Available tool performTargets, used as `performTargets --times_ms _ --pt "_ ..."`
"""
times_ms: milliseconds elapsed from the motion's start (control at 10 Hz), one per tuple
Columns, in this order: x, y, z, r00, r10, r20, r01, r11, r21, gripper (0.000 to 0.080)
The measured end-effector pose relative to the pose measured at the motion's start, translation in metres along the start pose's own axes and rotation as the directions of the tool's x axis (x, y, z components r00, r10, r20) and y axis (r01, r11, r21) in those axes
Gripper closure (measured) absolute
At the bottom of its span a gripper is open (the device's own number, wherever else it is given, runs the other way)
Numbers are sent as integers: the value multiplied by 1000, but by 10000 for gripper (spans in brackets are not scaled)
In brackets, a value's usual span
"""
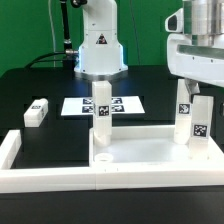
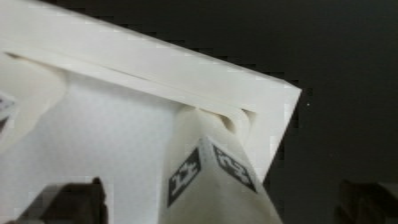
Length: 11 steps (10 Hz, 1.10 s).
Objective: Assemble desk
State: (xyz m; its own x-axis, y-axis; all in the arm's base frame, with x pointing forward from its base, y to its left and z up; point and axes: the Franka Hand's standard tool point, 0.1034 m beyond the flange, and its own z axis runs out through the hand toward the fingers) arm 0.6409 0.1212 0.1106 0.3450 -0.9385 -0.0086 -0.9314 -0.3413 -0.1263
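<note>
— While the table [image 1: 30,85] spreads black under everything, where does the desk sit?

— The tabletop [image 1: 140,150] lies at the near edge, within the border bars [image 1: 60,178]. One leg [image 1: 101,112] stands upright on its far left part, another leg [image 1: 194,117] upright on its far right, and a loose leg [image 1: 37,111] lies well apart to the exterior view's left. The marker board [image 1: 75,104] lies farther back.

— And the gripper [image 1: 192,88]?

— Directly above the right leg, whose long axis runs vertical. Its fingers flank the leg's top; they are open and do not clamp it.
</note>
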Motion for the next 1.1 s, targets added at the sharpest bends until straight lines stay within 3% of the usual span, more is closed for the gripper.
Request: performTargets --times_ms 200,400,500,700,800,900,1100 --pt "8 -3 -1 946 -324 -7 324 946 -8 151" --pt "13 -8 2 870 -493 -6 493 870 -9 151" --pt "13 -8 2 879 -477 -7 477 879 -8 151" --pt "14 -8 2 889 -457 -8 457 889 -9 376" --pt "17 -6 3 901 -435 -9 435 900 -16 376" --pt "19 -3 3 941 -339 -8 338 941 -22 502" --pt "22 -2 4 988 -154 -3 154 987 -37 502"
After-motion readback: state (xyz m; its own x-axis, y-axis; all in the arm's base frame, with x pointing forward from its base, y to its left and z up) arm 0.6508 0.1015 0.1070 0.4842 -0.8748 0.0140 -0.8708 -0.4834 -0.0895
